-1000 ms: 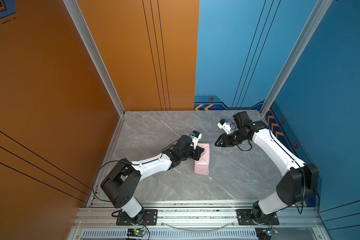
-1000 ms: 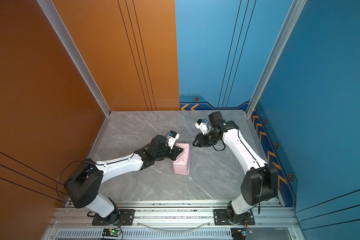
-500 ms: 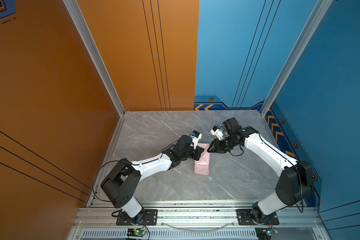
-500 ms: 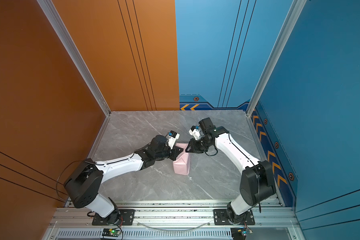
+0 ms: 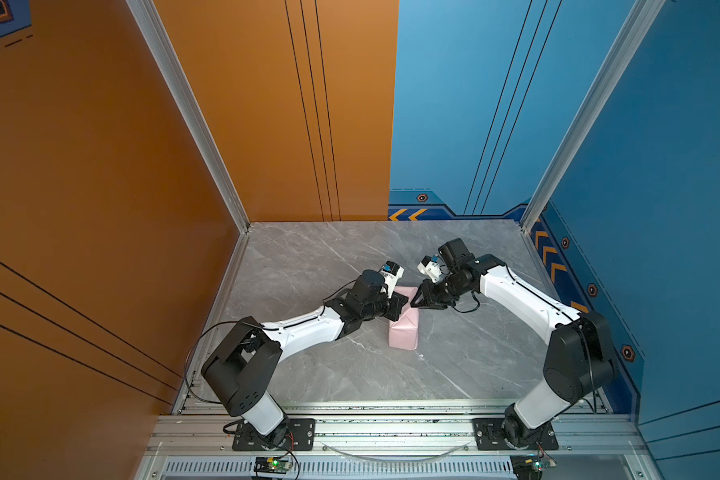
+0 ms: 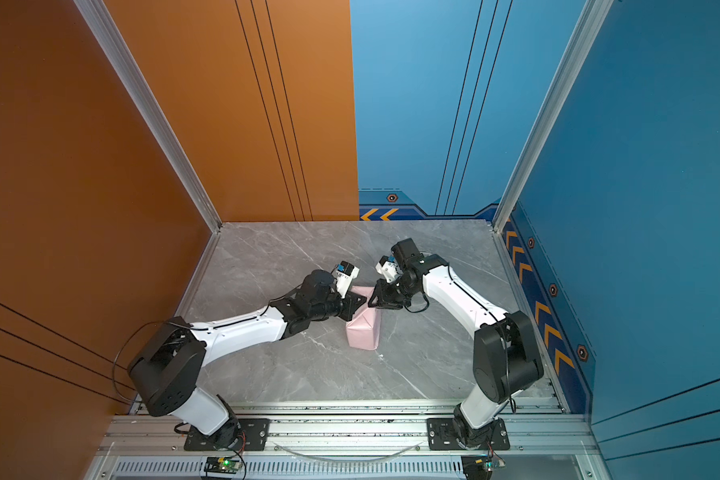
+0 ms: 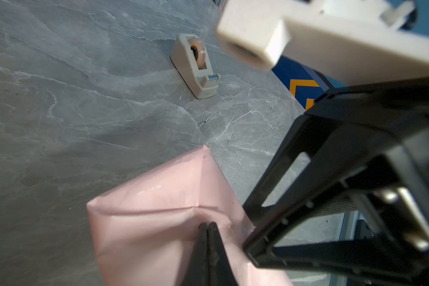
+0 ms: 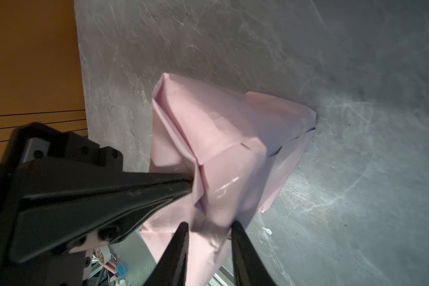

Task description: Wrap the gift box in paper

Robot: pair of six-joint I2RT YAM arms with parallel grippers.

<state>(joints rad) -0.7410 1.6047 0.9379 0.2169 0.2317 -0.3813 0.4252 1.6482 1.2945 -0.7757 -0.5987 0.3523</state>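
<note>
A beige tape dispenser (image 7: 196, 66) holding a roll of clear tape stands on the table (image 5: 308, 257), well apart from the parcel, and shows in the left wrist view. An orange wall (image 5: 100, 166) closes the left side and part of the back. A blue wall (image 5: 661, 208) closes the rest of the back and the right side. An aluminium rail (image 5: 391, 428) runs along the front edge. The paper (image 5: 404, 328) (image 6: 363, 330) lies near the middle of the table, folded into a lumpy oblong parcel, and the gift box is hidden inside it. Both grippers meet at the parcel's far end and cover that end in both top views. The left gripper (image 7: 208, 225) is clenched, its two tips pressed together and bearing on a fold in the paper. The right gripper (image 8: 209, 227) has its jaws partly apart, astride the bunched end of the paper; whether they squeeze it cannot be told. In the left wrist view the right gripper's black frame and its white camera housing (image 7: 258, 37) block much of the scene beyond. The paper is pale pink and thin, with a faint sheen, sharp creases and overlapping flaps that run out to a pointed corner. The table is grey and stone-patterned, with pale veins and fine scratches. The gripper fingers are black tapering wedges, matte and hard-edged.
</note>
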